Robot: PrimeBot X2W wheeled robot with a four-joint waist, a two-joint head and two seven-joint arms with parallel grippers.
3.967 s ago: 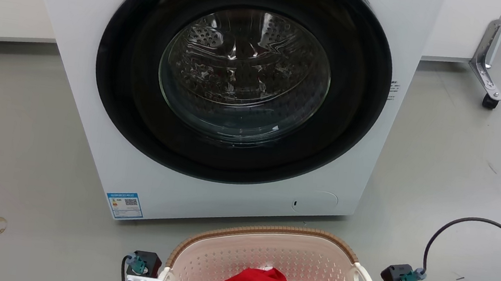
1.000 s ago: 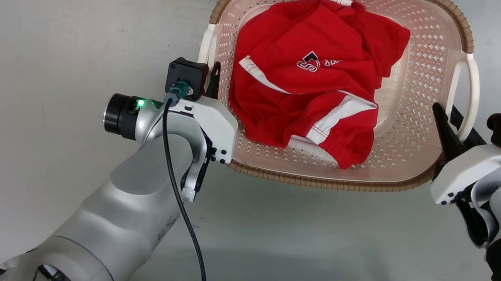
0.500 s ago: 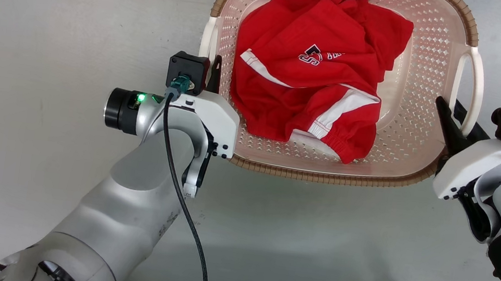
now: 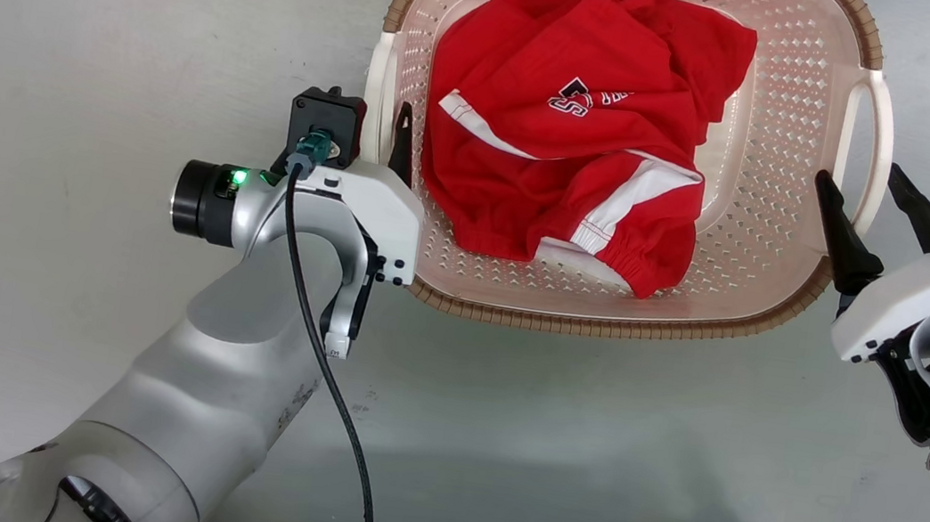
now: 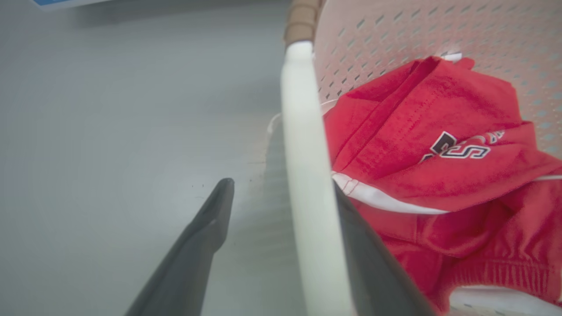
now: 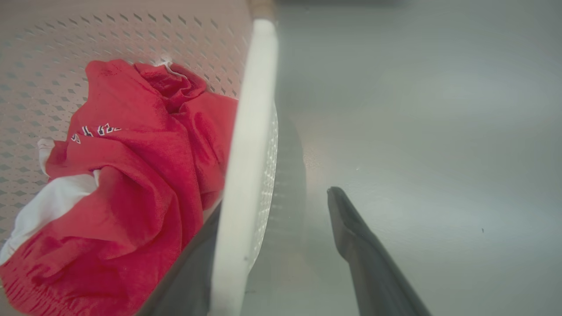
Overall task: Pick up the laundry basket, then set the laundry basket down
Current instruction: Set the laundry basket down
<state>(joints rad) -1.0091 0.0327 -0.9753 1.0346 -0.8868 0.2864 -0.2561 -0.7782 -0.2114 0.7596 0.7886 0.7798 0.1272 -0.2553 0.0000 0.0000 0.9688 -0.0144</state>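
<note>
Nearest me, low in the head view, the pale left forearm (image 4: 234,374) ran up from the lower left with its black cable (image 4: 331,380) looping loose over it. I judged that cable could drag on the near rim if the arm swung wide when it drew off.

Just above, the left gripper (image 4: 372,116) stood with its jaws parted, one dark finger inside the basket wall and the other outside. The white left handle (image 4: 376,88) ran between them, unclamped. At the right edge the right gripper (image 4: 858,174) was likewise spread wide, straddling the white right handle (image 4: 887,137). In the wrist views each handle lay close against the inner finger, with bare floor showing between it and the outer one.

The laundry basket (image 4: 600,326) appeared to rest on the grey floor (image 4: 89,113) in the upper middle of the frame, gripped by neither pincer, so the setting-down looked done. The risk, to my eye, lay in the retreat. An inner finger pulled sideways or lifted carelessly could hook a handle and tip or skid the light basket, and if only one arm caught, the basket would twist round.

Farther in, the red garment (image 4: 572,131) was heaped across the bottom, close by the left inner finger. A fingertip might snag the cloth and haul it over the rim.
</note>
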